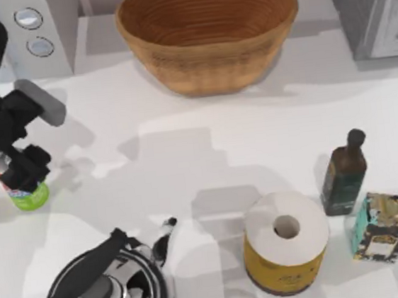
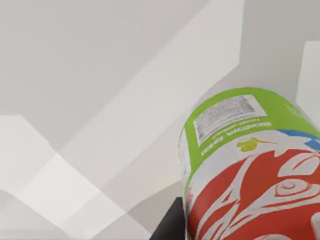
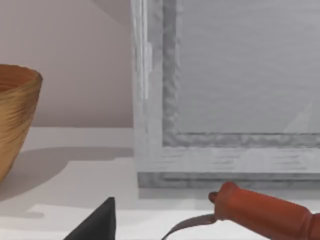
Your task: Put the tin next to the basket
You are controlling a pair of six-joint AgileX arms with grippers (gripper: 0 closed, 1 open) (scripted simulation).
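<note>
At the top view's left edge, the left claw (image 1: 22, 170) is clamped on the tin (image 1: 27, 195) — only its green base and a sliver of red show under the black fingers, the silver top mostly hidden. The left wrist view has the tin (image 2: 250, 165) close up, its lower part cut off. Far across the white tabletop (image 1: 206, 148) sits the basket (image 1: 208, 30), well apart from the tin. The right claw's state I cannot tell — just a dark tip shows in the right wrist view.
</note>
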